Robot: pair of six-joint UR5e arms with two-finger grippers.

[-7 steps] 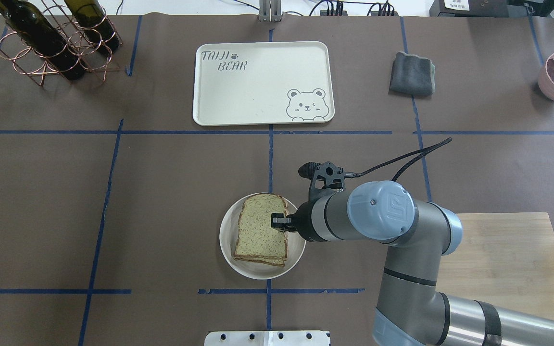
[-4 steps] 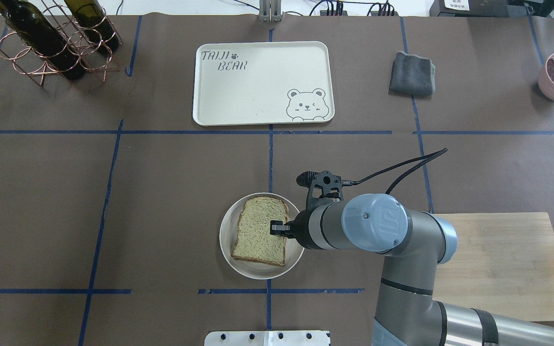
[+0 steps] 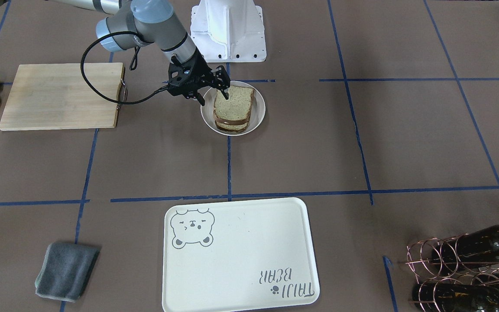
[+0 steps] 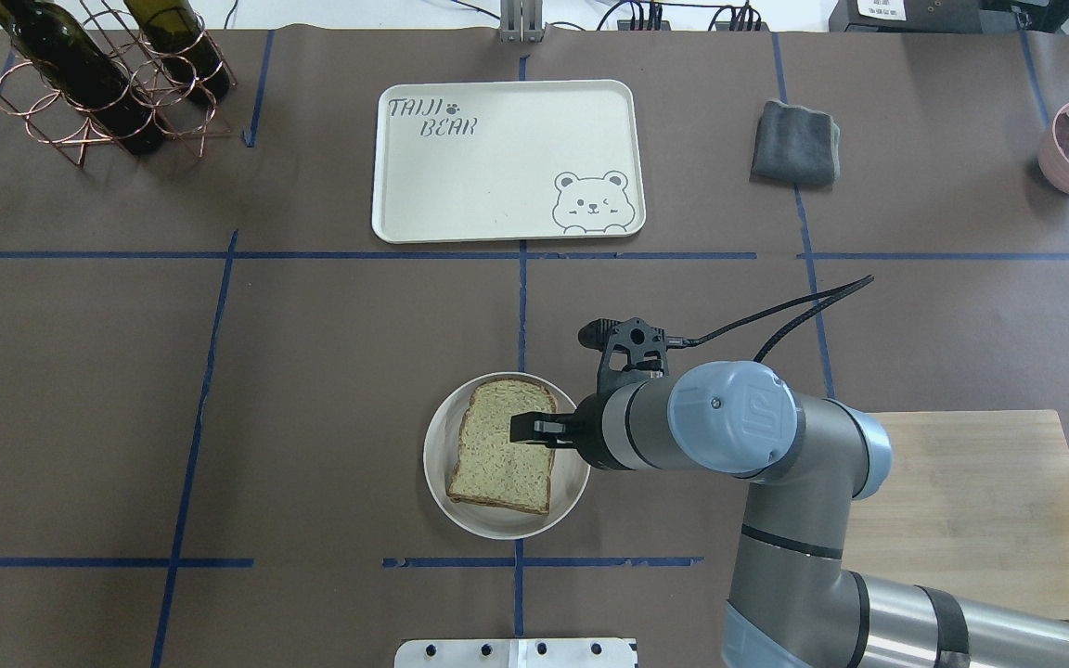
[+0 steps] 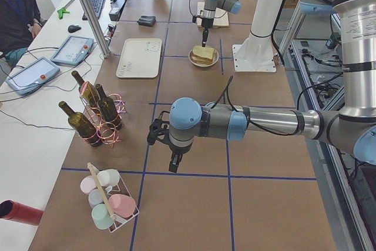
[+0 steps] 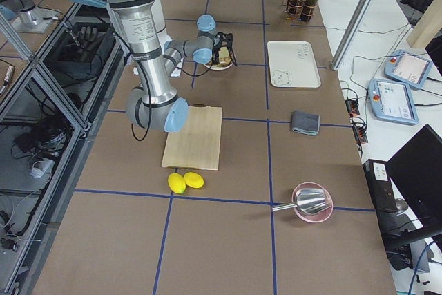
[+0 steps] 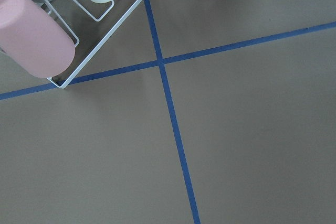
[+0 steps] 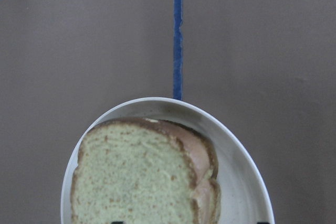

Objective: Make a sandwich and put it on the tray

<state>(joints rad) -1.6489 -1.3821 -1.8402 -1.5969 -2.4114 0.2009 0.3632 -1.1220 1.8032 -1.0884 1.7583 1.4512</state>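
The sandwich (image 4: pixel 500 447) sits stacked in a round white dish (image 4: pixel 436 464) by the middle of the counter's (image 4: pixel 312 390) robot-side edge, well apart from the tray (image 4: pixel 497 167) at the middle of the far edge. The right pincer (image 3: pixel 213 99) hangs over the dish, released, fingers spread wide, one tip above the top slice. The left pincer (image 5: pixel 173 163) hovers toward the counter's left end; released or clenched, I cannot tell.
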